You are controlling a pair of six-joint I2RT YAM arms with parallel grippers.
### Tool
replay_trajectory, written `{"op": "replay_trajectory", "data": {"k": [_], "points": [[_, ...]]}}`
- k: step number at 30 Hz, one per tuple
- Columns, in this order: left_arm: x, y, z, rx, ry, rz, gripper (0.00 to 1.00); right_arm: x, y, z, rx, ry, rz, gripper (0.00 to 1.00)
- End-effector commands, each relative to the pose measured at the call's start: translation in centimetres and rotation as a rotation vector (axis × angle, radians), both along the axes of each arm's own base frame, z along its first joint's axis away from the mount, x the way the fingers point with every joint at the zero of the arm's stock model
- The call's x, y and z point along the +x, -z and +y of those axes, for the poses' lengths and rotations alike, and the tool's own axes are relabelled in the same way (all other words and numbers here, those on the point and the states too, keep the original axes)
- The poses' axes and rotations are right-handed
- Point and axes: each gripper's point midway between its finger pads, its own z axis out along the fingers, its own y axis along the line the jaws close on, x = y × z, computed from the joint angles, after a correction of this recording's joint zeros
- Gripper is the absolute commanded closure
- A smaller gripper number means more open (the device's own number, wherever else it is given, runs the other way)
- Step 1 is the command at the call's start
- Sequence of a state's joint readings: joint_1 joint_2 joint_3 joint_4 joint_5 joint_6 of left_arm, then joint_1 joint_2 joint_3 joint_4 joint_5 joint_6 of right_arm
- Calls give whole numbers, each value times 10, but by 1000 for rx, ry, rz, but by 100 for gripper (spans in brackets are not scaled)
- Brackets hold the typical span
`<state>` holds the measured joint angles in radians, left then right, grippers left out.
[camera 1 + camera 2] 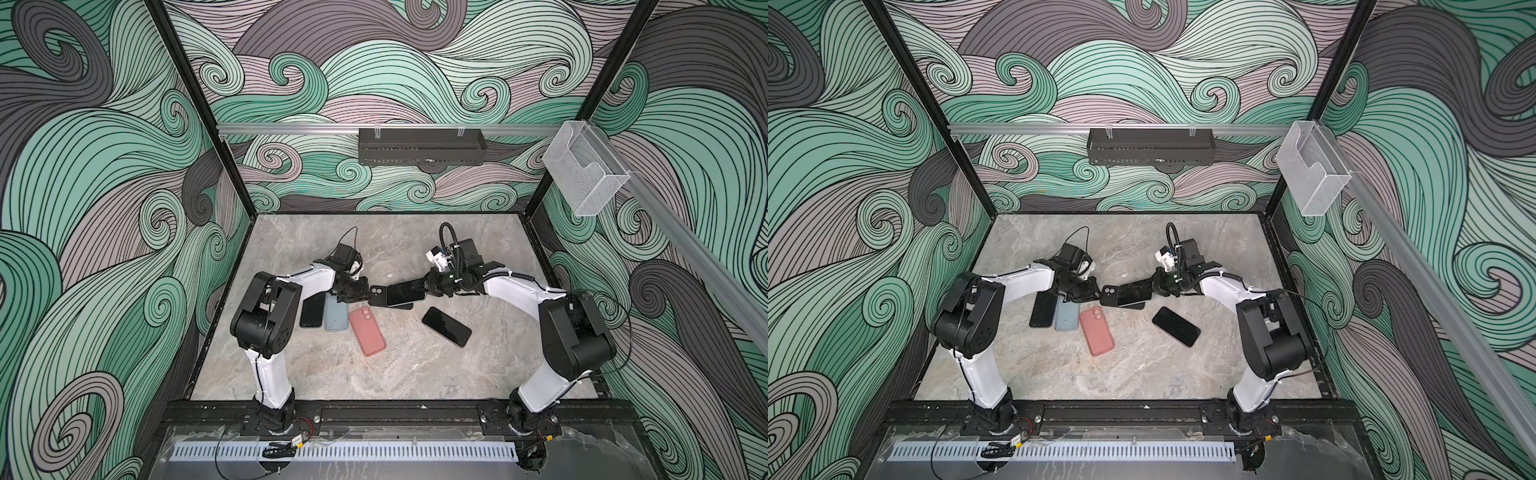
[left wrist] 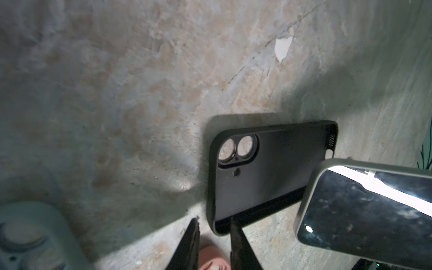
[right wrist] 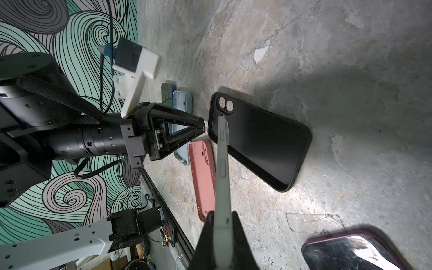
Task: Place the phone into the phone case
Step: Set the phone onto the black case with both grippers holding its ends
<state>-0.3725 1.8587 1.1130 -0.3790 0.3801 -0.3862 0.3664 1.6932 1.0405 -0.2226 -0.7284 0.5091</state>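
Right claw (image 3: 222, 217) clamps phone (image 3: 223, 163) by one end; case (image 3: 261, 140) lies flat ahead, under phone's tip, long axes roughly aligned. Left claw (image 2: 214, 222), narrow, straddles far rim; I can't tell if it grips.

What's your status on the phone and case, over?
Right claw shut on the phone, held above the black case. Left claw part open, straddling the case's camera-end rim. Phone not yet seated. Nothing lying inside the case.

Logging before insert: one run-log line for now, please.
right pincer: shut on phone, above black case | left pincer: astride its rim, grip unclear | phone not in case
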Motion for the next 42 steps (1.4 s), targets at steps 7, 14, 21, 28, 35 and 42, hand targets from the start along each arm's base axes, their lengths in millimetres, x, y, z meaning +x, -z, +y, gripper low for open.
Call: {"op": "replay_trajectory", "data": {"k": [7, 14, 21, 28, 35, 42], "points": [[14, 4, -7, -21, -12, 9, 77, 21, -1, 7, 22, 24, -24, 100], [14, 12, -10, -35, -29, 35, 81, 25, 4, -2, 27, 56, -11, 100], [13, 18, -6, -13, -55, 58, 85, 20, 20, -12, 25, 78, 44, 100], [8, 24, 0, 12, -87, 98, 96, 8, 23, -8, 67, 40, 95, 100], [3, 23, 1, 12, -118, 118, 98, -1, 22, -13, 49, 17, 141, 100], [-2, 23, 1, 4, -122, 132, 99, -5, 42, -24, -17, 35, 215, 100]]}}
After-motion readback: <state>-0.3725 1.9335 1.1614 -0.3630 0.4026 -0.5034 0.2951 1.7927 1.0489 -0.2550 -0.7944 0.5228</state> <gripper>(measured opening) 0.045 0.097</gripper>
